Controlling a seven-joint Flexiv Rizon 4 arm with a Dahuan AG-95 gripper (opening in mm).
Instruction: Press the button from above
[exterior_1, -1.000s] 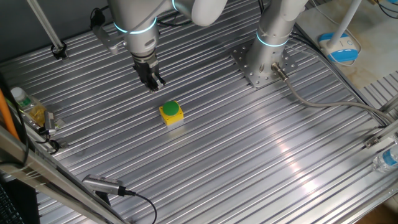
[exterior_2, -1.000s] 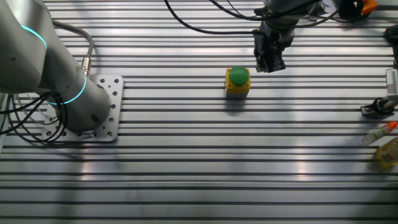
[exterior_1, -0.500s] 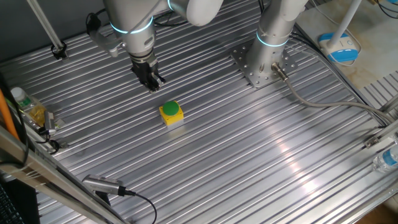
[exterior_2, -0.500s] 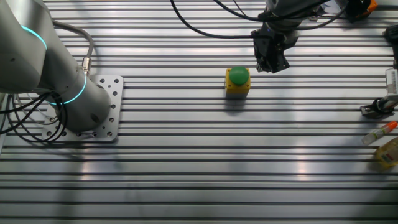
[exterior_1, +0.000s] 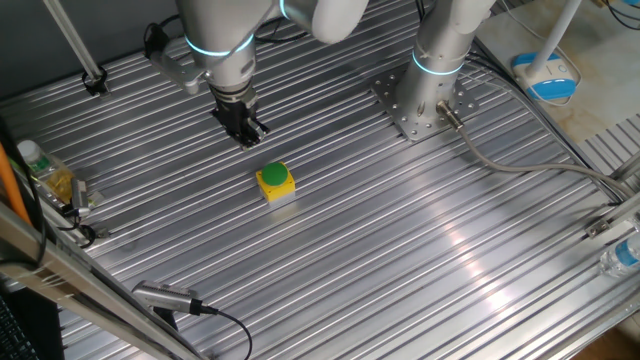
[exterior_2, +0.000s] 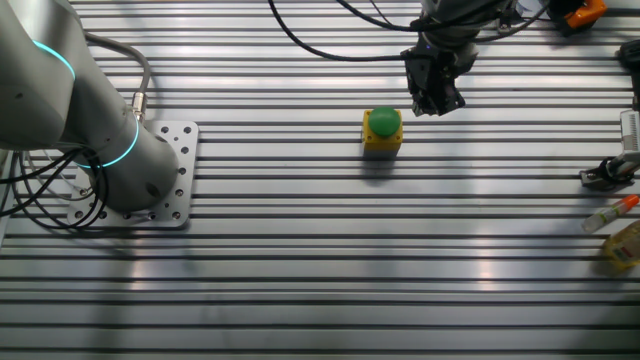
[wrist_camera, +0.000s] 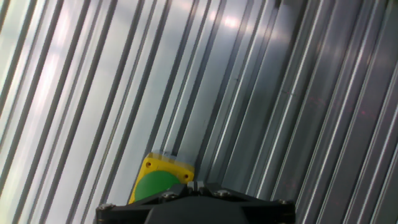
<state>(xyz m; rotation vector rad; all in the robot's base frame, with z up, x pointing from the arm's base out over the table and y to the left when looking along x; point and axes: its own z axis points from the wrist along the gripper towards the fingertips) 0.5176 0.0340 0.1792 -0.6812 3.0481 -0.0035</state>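
On the ribbed, silver metal table (exterior_1: 420, 240), mid-surface: small yellow box with round green button cap (exterior_1: 274, 181) and pale grey base, upright; no legible writing on it. Black two-finger gripper (exterior_1: 244, 130) hangs just beside it, apart, not over the cap; finger gap cannot be told. Hand view alone shows the button (wrist_camera: 157, 182) half hidden behind the gripper body; the other fixed view (exterior_2: 383, 128) alone shows a small orange-capped tube (exterior_2: 610, 214) at the table edge.

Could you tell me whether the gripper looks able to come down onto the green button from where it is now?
Probably yes. The gripper hangs off to one side of the button, not over it, and nothing stands between them. The green cap faces up, uncovered, on the ribbed table.
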